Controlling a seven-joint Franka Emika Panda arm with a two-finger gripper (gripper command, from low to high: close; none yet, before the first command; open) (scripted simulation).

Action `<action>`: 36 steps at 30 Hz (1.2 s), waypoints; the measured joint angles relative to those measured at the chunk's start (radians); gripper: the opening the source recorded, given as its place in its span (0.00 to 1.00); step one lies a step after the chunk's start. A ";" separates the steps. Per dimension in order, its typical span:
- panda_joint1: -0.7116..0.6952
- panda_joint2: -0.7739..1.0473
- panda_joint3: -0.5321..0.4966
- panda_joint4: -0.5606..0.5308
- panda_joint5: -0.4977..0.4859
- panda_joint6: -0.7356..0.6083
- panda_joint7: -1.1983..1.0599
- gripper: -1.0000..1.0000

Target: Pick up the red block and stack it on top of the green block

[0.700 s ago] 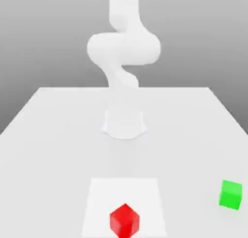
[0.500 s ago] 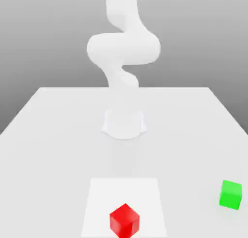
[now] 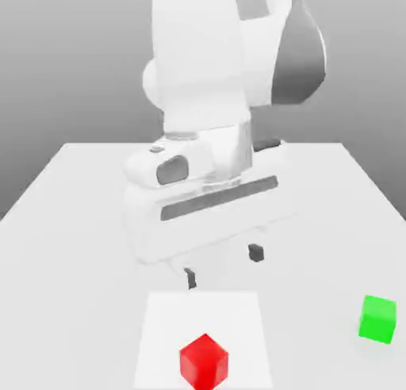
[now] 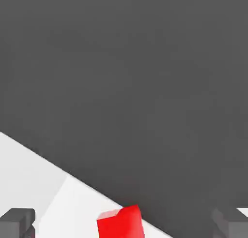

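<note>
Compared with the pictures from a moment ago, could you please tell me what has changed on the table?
The arm has swung forward and down, so its open tool now hangs above the table behind the small matte red cube, holding nothing. The red cube and the small matte green cube lie where they were, apart and untouched.

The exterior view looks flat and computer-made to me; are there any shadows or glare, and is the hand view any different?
Exterior view: even, soft light, no glare; the red block and green block show one darker face each and cast no clear shadow on the table. Hand view: the open gripper frames the red block against a flat dark grey backdrop, edges slightly soft.
</note>
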 joint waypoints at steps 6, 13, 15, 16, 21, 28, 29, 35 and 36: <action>-0.010 0.197 0.002 -0.024 -0.055 0.106 -0.085 0.50; -0.048 0.332 0.050 -0.004 -0.005 0.213 -0.128 0.00; -0.048 0.332 0.050 -0.004 -0.006 0.212 -0.128 0.00; -0.053 0.345 0.056 -0.002 0.000 0.223 -0.132 0.00; -0.023 0.209 0.014 -0.025 -0.065 0.112 -0.085 0.00; 0.137 0.113 0.164 -0.037 -0.147 0.028 -0.130 0.00; 0.164 0.104 0.192 -0.039 -0.157 0.021 -0.140 0.00; 0.298 0.143 0.314 -0.034 -0.228 0.058 -0.175 0.00; 0.305 0.176 0.312 -0.032 -0.239 0.090 -0.169 0.00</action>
